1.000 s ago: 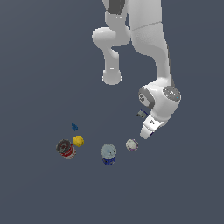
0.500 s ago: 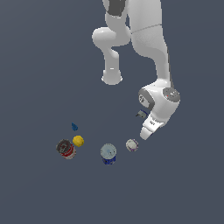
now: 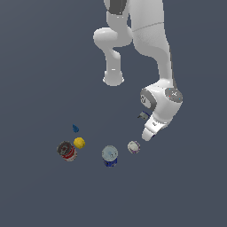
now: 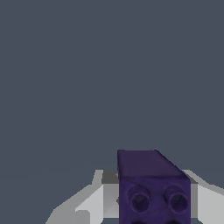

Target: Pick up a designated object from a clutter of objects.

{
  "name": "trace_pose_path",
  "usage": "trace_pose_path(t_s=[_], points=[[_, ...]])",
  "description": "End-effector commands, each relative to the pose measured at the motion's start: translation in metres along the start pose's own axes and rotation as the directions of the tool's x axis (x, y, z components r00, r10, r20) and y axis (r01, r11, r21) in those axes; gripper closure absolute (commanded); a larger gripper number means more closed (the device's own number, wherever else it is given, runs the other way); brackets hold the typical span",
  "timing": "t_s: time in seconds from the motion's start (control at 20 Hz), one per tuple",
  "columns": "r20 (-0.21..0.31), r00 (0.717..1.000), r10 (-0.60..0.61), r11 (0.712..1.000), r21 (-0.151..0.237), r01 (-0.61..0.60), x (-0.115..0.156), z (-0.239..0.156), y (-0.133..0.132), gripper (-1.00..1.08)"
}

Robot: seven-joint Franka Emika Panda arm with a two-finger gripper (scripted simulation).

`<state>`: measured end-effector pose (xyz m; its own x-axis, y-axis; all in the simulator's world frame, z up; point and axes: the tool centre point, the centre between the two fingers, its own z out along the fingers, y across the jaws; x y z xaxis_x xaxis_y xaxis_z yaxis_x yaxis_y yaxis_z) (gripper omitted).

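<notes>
In the wrist view the dark purple blocky piece (image 4: 153,188) sits between my gripper's (image 4: 148,175) two pale fingers (image 4: 89,199), which stand close against its sides. In the exterior view the gripper (image 3: 148,135) points down near the floor, just to the exterior view's right of the whitish ball (image 3: 134,146); the purple piece is hidden there by the hand. The blue can with pale top (image 3: 109,156), yellow ball (image 3: 79,142), red-and-dark can (image 3: 66,151), tiny blue pointed piece (image 3: 76,128) and tiny grey-white piece (image 3: 142,116) lie around.
The arm's white base (image 3: 113,79) stands behind the clutter. The dark grey floor (image 3: 44,66) spreads all around.
</notes>
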<state>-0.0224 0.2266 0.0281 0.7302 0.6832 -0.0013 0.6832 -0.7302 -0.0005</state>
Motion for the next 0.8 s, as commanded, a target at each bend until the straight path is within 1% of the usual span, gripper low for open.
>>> trace_pose_path(t_s=[0.0, 0.35, 0.75], points=[[-0.001, 1.0, 0.0, 1.0, -0.001, 0.0, -0.001, -0.008, 0.003, 1.08], [-0.001, 1.0, 0.0, 1.0, -0.001, 0.0, -0.005, -0.05, 0.019, 1.08], [-0.001, 1.0, -0.001, 1.0, 0.0, 0.001, -0.013, -0.131, 0.048, 1.08]])
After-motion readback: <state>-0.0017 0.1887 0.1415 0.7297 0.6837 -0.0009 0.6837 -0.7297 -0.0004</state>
